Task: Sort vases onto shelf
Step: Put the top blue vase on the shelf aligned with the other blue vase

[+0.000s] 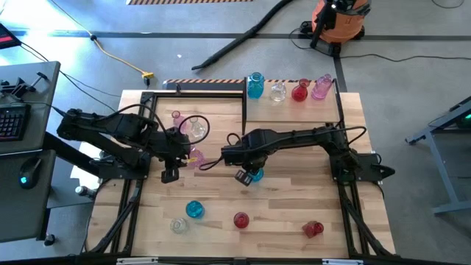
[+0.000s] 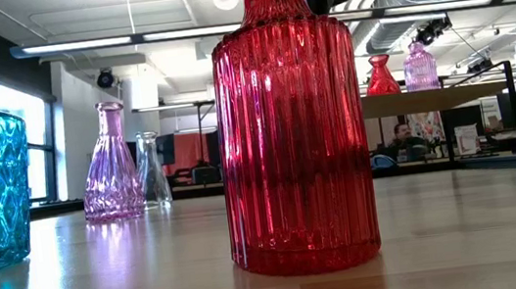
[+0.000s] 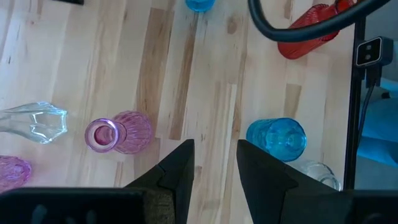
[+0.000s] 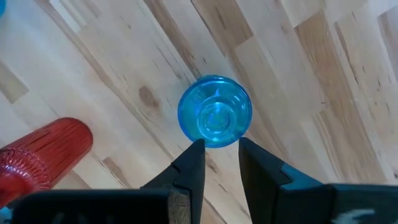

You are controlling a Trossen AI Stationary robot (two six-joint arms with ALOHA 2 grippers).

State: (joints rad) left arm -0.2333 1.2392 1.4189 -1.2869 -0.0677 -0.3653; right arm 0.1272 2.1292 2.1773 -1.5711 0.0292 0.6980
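Observation:
The shelf [image 1: 294,110] stands at the table's far right and bears a blue vase [image 1: 255,85], a clear one [image 1: 277,91], a red one [image 1: 299,92] and a pink one [image 1: 321,87]. My right gripper [image 4: 221,152] points down over mid-table, open by a narrow gap, beside and above an upright blue vase [image 4: 214,119] that stands on its base. My left gripper [image 3: 214,162] is open above bare wood, with nothing between its fingers. A pink vase [image 3: 118,132] and a clear vase [image 3: 34,121] stand upright near it.
Near the front edge are a blue vase [image 1: 194,210], a clear vase [image 1: 179,224], an upright red vase [image 1: 241,219] and a red vase on its side [image 1: 313,229]. A bare black frame [image 1: 195,92] stands at the far left, with pink and clear vases [image 1: 197,126] by it.

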